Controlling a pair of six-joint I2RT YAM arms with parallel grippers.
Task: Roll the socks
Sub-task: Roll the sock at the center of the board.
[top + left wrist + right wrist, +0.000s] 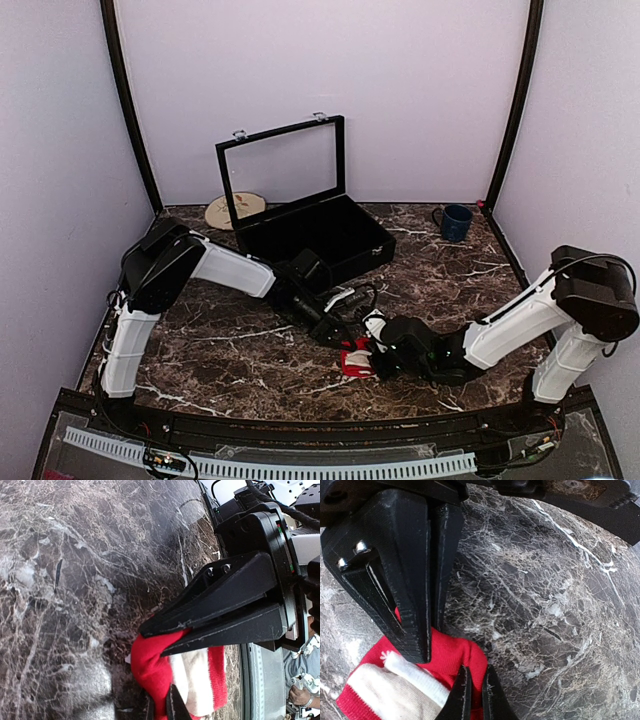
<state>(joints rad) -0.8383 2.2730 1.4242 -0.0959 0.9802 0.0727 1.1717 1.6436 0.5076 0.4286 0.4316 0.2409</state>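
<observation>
Pinching seems the step in hand: the socks (356, 360) lie bunched, not yet rolled, on the marble table (225, 345) low in the middle of the overhead view. The left gripper (427, 642) is closed tight on the red fabric, the right gripper (167, 637) nipped shut on it alongside. Next, I reckon, one turns while one anchors
</observation>
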